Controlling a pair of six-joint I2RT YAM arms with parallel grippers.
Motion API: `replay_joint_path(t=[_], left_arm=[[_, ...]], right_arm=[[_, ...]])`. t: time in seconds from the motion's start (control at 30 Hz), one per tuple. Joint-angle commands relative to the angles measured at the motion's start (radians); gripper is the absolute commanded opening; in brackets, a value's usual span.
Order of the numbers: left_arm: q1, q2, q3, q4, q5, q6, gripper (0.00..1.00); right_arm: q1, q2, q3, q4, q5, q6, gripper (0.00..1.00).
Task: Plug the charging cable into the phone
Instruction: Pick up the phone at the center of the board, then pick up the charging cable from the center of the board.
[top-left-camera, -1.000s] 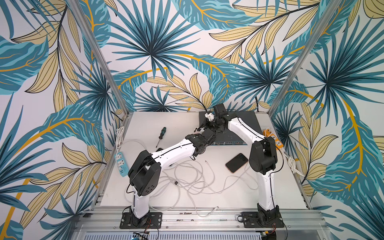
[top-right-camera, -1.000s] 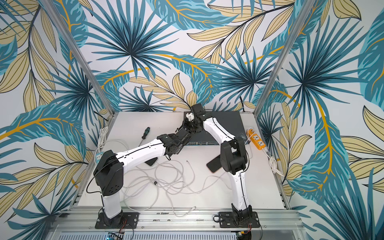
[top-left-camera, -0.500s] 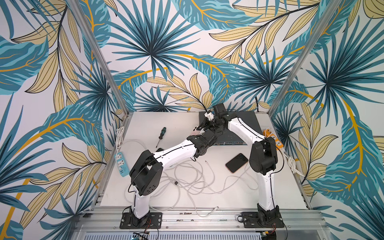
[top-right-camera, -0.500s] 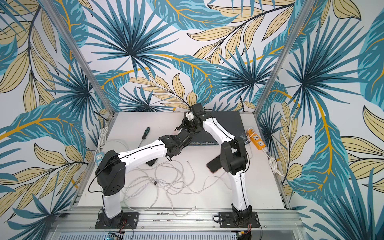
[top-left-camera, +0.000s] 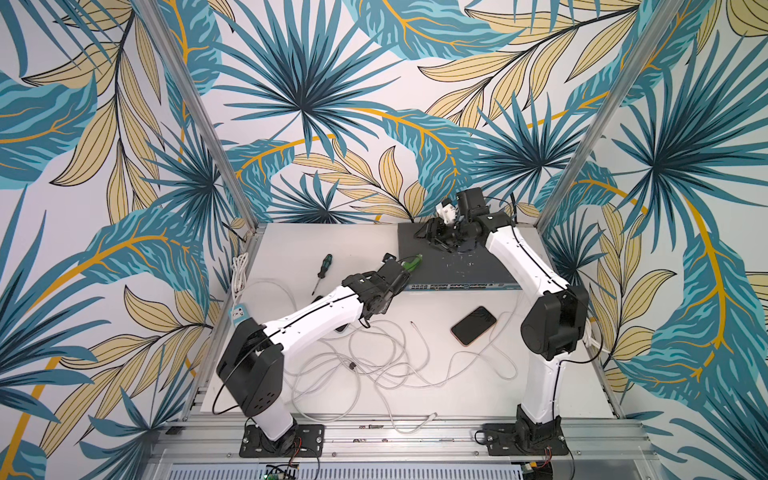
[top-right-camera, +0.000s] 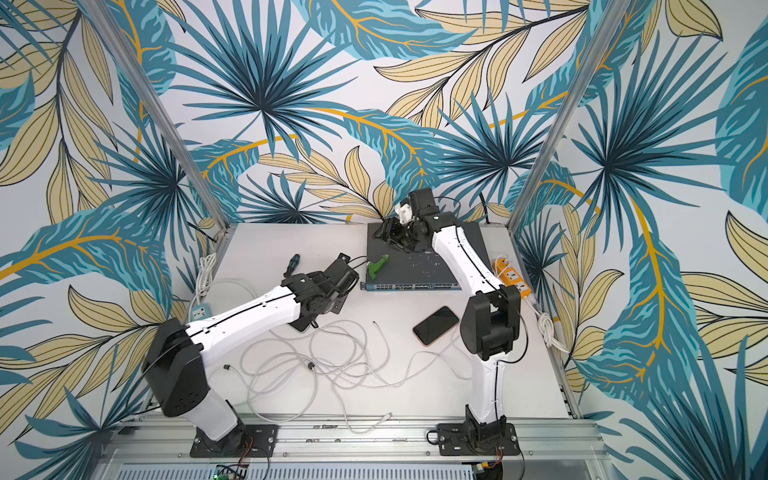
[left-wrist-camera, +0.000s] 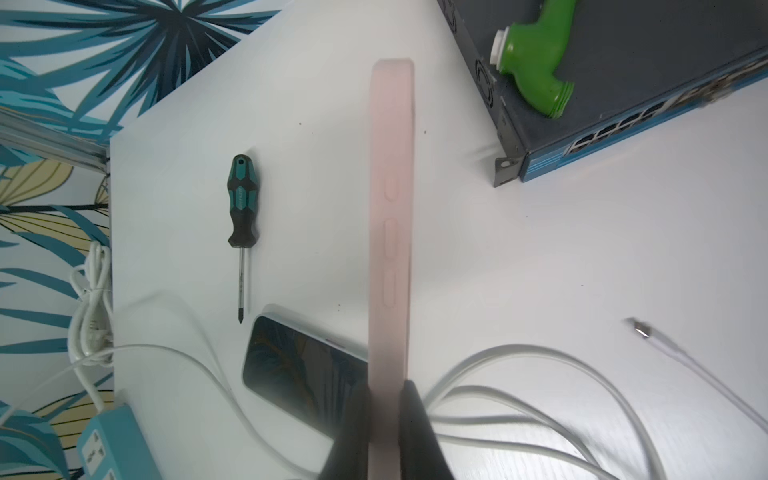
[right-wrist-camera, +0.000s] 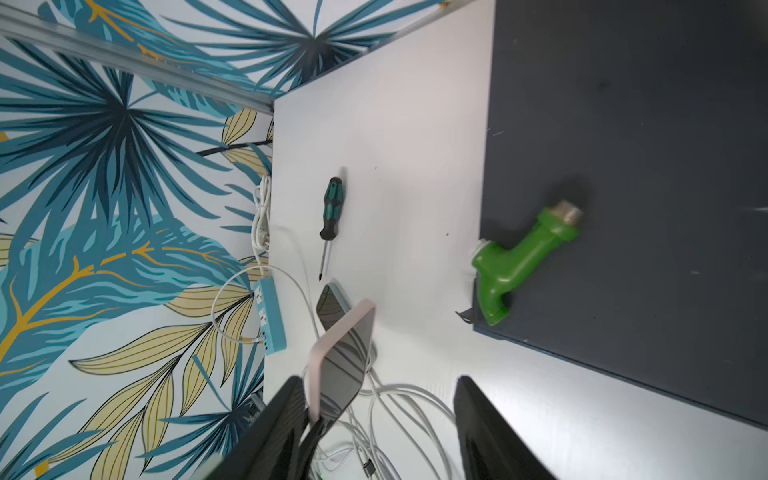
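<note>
Left hand clamps one end of the phone above the worktop. The phone is on edge, long axis straight out from the hand, beside the switch. Right hand wide, empty.

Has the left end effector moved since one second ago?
Yes. The left end effector has drawn back off the grey box, toward the screwdriver.
</note>
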Motion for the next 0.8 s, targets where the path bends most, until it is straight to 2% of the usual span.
replay_joint_path(t=[0.0, 0.17, 0.3, 0.43, 0.57, 0.77], left_arm=[[0.084, -0.165, -0.066, 0.152, 0.162, -0.135, 0.00], [0.271, -0.367, -0.190, 0.311, 0.348, -0.274, 0.00], [0.400, -0.428, -0.250, 0.376, 0.531, -0.350, 0.00], [0.465, -0.457, -0.293, 0.400, 0.611, -0.386, 0.00], [0.522, -0.490, -0.385, 0.542, 0.697, -0.444, 0.00], [0.605, -0.426, -0.473, 0.705, 0.865, -0.563, 0.00]], right_arm=[[0.011, -0.054, -0.116, -0.087, 0.073, -0.096, 0.58], [0.134, -0.082, -0.333, -0.103, 0.165, -0.161, 0.54], [0.248, -0.082, -0.443, -0.094, 0.271, -0.154, 0.54], [0.327, -0.090, -0.494, -0.106, 0.351, -0.128, 0.53], [0.353, -0.080, -0.546, -0.087, 0.369, -0.099, 0.51], [0.379, -0.018, -0.572, -0.096, 0.415, -0.100, 0.48]])
